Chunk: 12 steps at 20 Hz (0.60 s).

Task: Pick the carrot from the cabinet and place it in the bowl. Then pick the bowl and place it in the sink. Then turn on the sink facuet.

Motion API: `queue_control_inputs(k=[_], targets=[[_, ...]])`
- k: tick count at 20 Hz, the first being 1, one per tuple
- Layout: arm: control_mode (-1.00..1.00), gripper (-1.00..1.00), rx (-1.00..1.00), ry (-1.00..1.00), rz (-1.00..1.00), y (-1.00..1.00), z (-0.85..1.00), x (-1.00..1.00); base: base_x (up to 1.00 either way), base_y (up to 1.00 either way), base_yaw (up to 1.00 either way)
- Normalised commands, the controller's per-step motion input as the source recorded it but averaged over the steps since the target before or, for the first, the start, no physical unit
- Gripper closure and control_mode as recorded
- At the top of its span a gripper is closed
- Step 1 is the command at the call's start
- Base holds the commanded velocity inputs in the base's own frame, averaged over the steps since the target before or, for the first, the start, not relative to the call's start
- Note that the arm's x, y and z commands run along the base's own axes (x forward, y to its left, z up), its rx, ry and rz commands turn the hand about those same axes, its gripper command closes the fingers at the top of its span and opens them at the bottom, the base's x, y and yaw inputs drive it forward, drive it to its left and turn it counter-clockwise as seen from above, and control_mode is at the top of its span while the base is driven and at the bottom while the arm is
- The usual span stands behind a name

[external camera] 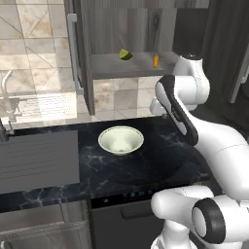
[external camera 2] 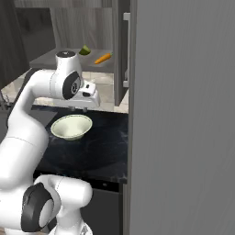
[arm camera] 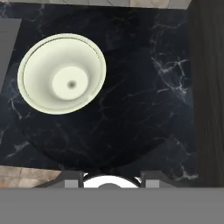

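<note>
The orange carrot (external camera: 155, 61) (external camera 2: 103, 58) lies on the shelf board of the open grey cabinet (external camera: 130, 66), to the right of a green fruit (external camera: 125, 54). On the black marble counter below stands the cream bowl (external camera: 121, 140) (external camera 2: 71, 126) (arm camera: 61, 74), with nothing in it. My gripper (external camera 2: 78, 109) (arm camera: 111, 176) hangs above the counter to the right of the bowl, pointing down. It is open with nothing between its fingers. The sink (external camera: 36, 160) and its faucet (external camera: 7, 95) are at the left.
The cabinet's left door (external camera: 83, 58) stands open with a silver bar handle (external camera: 72, 51). A tall grey panel fills the right side of the right base view. A dark cabinet (external camera: 228, 53) stands at the right. Bare counter (arm camera: 144, 87) lies under the hand.
</note>
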Motion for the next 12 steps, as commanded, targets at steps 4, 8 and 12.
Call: queue_control_inputs(k=[4,8,12], targets=[[-1.00,-1.00,-0.05,0.00,-0.04,0.05,-0.01,0.04,0.00,0.00,0.00],[-1.00,-1.00,0.00,-0.09,0.00,-0.04,0.00,-0.24,0.00,0.00,0.00],[-1.00,-1.00,-0.02,-0.20,-0.09,-0.01,0.25,-0.04,0.00,0.00,0.00]])
